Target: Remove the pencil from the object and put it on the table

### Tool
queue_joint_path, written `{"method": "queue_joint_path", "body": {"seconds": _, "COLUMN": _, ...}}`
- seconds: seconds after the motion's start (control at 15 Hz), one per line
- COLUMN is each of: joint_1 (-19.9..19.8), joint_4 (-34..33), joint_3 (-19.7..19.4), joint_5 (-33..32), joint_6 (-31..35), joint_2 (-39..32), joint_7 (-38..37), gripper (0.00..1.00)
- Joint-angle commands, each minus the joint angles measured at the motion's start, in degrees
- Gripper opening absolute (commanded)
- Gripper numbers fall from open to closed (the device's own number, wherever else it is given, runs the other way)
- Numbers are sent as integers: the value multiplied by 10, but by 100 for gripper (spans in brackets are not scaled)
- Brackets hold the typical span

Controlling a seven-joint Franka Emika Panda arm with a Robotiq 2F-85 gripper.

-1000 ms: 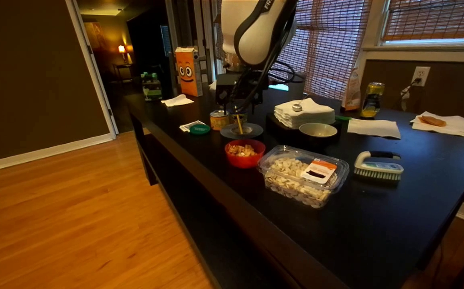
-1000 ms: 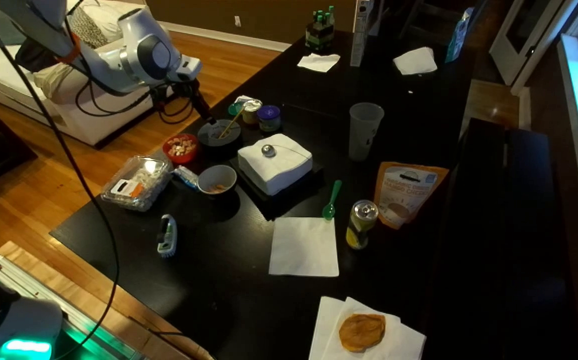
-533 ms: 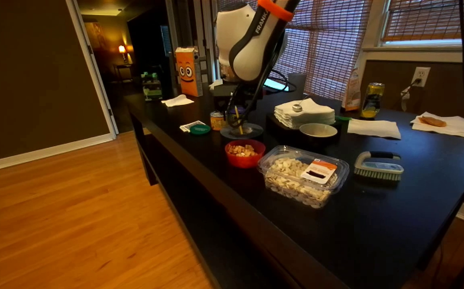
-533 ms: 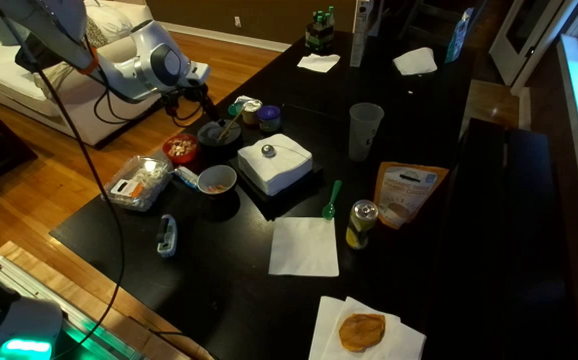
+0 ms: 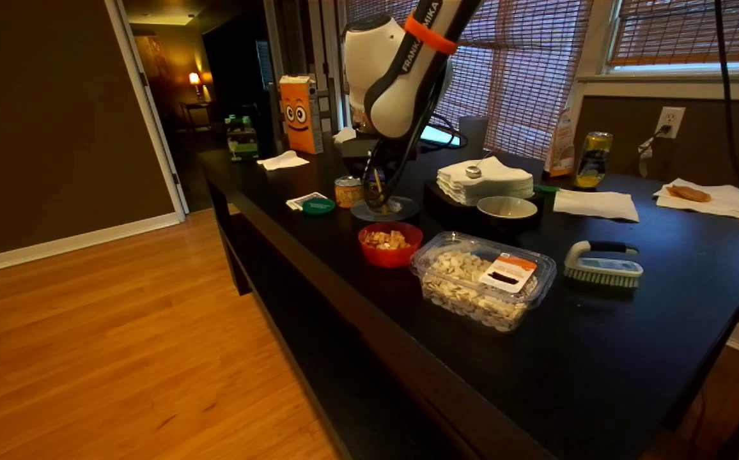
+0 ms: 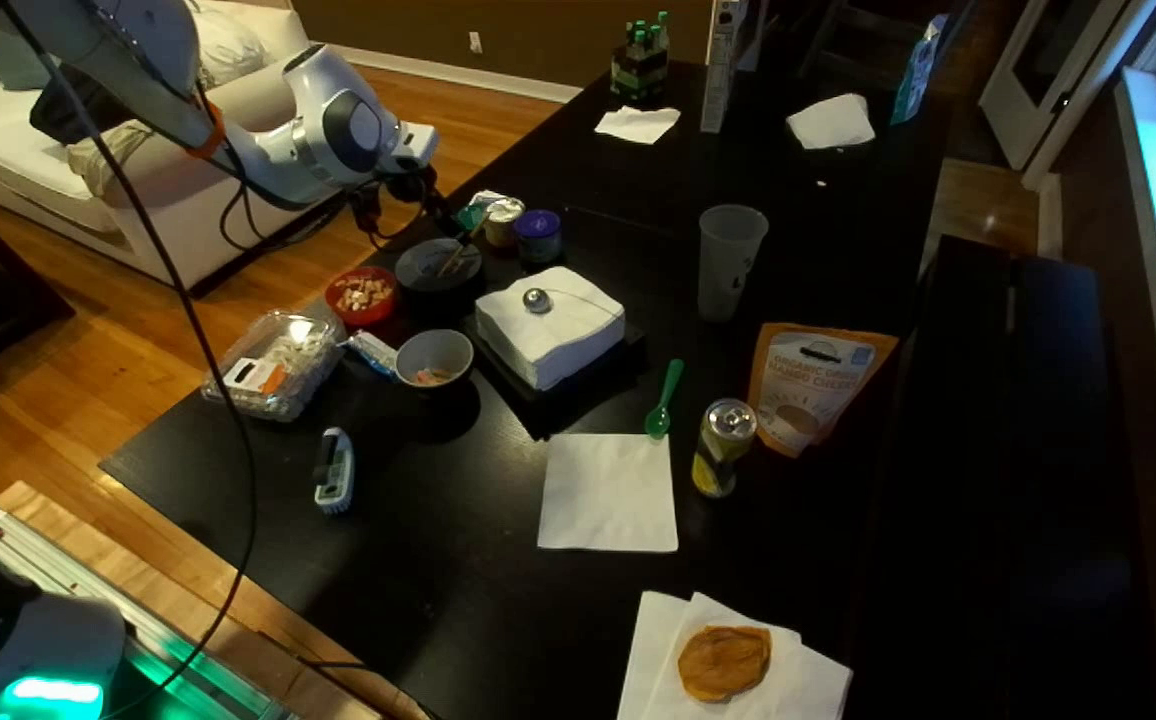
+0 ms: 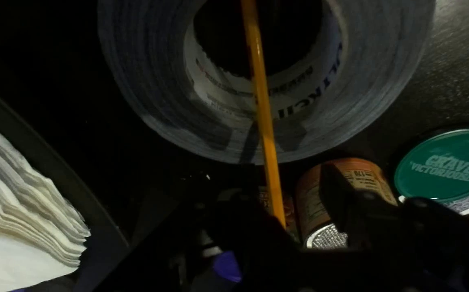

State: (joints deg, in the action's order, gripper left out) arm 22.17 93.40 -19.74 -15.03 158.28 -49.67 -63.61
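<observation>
One hand (image 7: 287,194), jaws well apart & holding nothing, has just edged in w/ the pencil (image 7: 264,113) seemingly betw. them, still leaning in the tape roll (image 7: 372,69), left of the napkins (image 6: 551,330) in both exterior views, so gripping's prob. next.

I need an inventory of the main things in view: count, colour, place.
table: one, black, foreground
tape roll: one, grey, on table
pencil: one, yellow, in tape roll
bowls: two, red and pale, on table
brush: one, mostly white, on table
tub: one, clear, near brush
napkins: many, white, along table
spoon: one, green, near napkins
pouch: one, orange and white, on table
can: one, yellow and dark, by pouch
cup: one, translucent, on table
canisters: two, orange and purple, near tape roll
lid: one, green, near canisters
carton: one, orange, table's far end
sofa: one, cream, background
gripper: one, black, above tape roll
arm: one, white, above gripper
</observation>
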Motion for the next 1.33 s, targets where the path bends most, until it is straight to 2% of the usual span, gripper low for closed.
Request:
{"method": "queue_joint_path", "body": {"seconds": 0.0, "joint_1": 6, "joint_4": -33, "joint_3": -15, "joint_5": 0, "joint_6": 0, "joint_2": -30, "joint_7": -5, "gripper": 49}}
{"method": "queue_joint_path", "body": {"seconds": 0.07, "joint_1": 6, "joint_4": -36, "joint_3": -15, "joint_5": 0, "joint_6": -2, "joint_2": -34, "joint_7": -4, "gripper": 43}}
{"method": "queue_joint_path", "body": {"seconds": 0.27, "joint_1": 7, "joint_4": -42, "joint_3": -17, "joint_5": 2, "joint_6": -5, "joint_2": -41, "joint_7": -3, "gripper": 12}}
{"method": "queue_joint_path", "body": {"seconds": 0.4, "joint_1": 2, "joint_4": -31, "joint_3": -1, "joint_5": 14, "joint_6": -20, "joint_2": -23, "joint_7": 3, "gripper": 1}}
{"method": "queue_joint_path", "body": {"seconds": 0.73, "joint_1": 39, "joint_4": 43, "joint_3": -24, "joint_5": 9, "joint_6": -85, "joint_2": 101, "joint_7": -54, "gripper": 3}}
{"method": "queue_joint_path", "body": {"seconds": 1.0, "joint_1": 72, "joint_4": 80, "joint_3": -65, "joint_5": -48, "joint_6": -140, "joint_2": 201, "joint_7": -164, "gripper": 2}}
{"method": "queue_joint_path", "body": {"seconds": 1.07, "joint_1": 86, "joint_4": 90, "joint_3": -82, "joint_5": -79, "joint_6": -178, "joint_2": 227, "joint_7": -205, "gripper": 2}}
{"method": "queue_joint_path", "body": {"seconds": 1.13, "joint_1": 85, "joint_4": 93, "joint_3": -82, "joint_5": -109, "joint_6": -214, "joint_2": 247, "joint_7": -234, "gripper": 2}}
{"method": "queue_joint_path", "body": {"seconds": 1.27, "joint_1": 71, "joint_4": 107, "joint_3": -63, "joint_5": -168, "joint_6": -304, "joint_2": 291, "joint_7": -280, "gripper": 2}}
